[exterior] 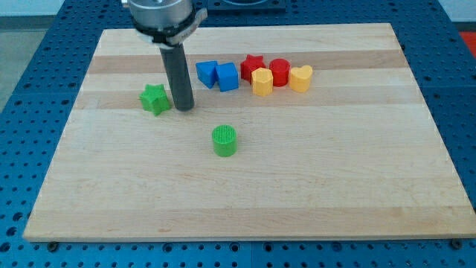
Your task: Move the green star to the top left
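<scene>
The green star lies on the wooden board, left of centre in the upper half. My tip stands on the board just to the star's right, very close to it or touching its right side. The rod rises straight up from the tip to the arm's head at the view's top.
A green cylinder sits below and right of the tip. A row near the top holds two blue blocks, a red star, a yellow block, a red cylinder and a yellow heart.
</scene>
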Tool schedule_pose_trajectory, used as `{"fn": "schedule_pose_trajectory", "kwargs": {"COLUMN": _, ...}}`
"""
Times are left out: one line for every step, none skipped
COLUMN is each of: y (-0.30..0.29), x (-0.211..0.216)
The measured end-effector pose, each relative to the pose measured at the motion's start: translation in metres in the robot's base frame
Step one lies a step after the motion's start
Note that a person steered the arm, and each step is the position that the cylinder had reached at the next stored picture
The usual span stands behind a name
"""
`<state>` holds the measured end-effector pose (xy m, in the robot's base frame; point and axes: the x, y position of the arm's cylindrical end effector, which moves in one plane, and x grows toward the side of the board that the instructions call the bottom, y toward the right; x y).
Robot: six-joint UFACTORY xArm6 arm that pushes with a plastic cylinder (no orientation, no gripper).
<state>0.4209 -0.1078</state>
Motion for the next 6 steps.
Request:
{"fn": "schedule_pose_trajectory", "kwargs": {"y": -0.001, "x": 0.025}}
{"fn": "schedule_pose_trajectory", "kwargs": {"y": -0.015, "x": 0.025}}
{"fn": "schedule_pose_trajectory", "kwargs": {"y": -0.034, "x": 0.012}}
{"fn": "schedule_pose_trajectory", "kwargs": {"y": -0.052, "x": -0.016}}
{"fn": "schedule_pose_trajectory", "kwargs": {"y": -0.070, "x": -0.042}}
{"fn": "schedule_pose_trajectory", "kwargs": {"y": -0.082, "x": -0.087}}
